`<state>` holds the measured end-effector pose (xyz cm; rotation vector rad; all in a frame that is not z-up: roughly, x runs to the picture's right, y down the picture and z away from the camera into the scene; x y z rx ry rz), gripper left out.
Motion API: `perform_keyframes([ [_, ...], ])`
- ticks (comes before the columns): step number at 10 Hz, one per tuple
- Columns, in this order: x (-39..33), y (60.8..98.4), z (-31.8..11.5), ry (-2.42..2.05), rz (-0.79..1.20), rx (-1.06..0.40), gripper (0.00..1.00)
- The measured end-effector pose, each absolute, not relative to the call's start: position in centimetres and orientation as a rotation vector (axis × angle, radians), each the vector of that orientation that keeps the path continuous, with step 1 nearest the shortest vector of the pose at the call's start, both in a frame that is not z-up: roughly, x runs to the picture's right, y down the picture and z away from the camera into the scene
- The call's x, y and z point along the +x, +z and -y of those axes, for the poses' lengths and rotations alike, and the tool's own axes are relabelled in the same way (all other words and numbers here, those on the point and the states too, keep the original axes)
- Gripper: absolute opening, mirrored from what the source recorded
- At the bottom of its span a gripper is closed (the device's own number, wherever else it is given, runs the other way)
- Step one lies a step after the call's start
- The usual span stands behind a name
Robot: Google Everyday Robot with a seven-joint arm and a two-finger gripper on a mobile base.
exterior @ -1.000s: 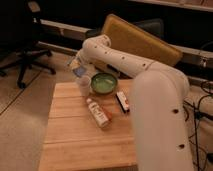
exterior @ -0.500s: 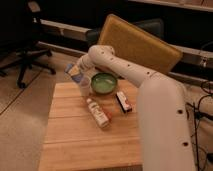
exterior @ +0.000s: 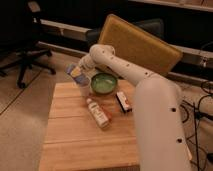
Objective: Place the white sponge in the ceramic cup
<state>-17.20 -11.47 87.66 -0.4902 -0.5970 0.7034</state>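
Count of things on and around the wooden table

One wooden table [exterior: 75, 145] carries one green bowl [exterior: 104, 83] near its far edge, one pale bottle [exterior: 98, 112] lying toward the middle, and one red-and-black box [exterior: 123, 100] toward the right edge. One ceramic cup [exterior: 84, 84] stands by the far left corner, beside the bowl. One white sponge [exterior: 75, 71] sits at the one gripper [exterior: 77, 73] above that far left corner, on one white robot arm [exterior: 150, 100]. Past the far edge lean one yellowish board [exterior: 137, 45] and, left of the table, one office chair [exterior: 27, 45].
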Motion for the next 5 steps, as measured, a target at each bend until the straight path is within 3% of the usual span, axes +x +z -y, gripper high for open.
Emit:
perform_keyframes([
  [5, -16.69, 88.17, 11.04, 0.753, 0.640, -0.544, 0.00],
])
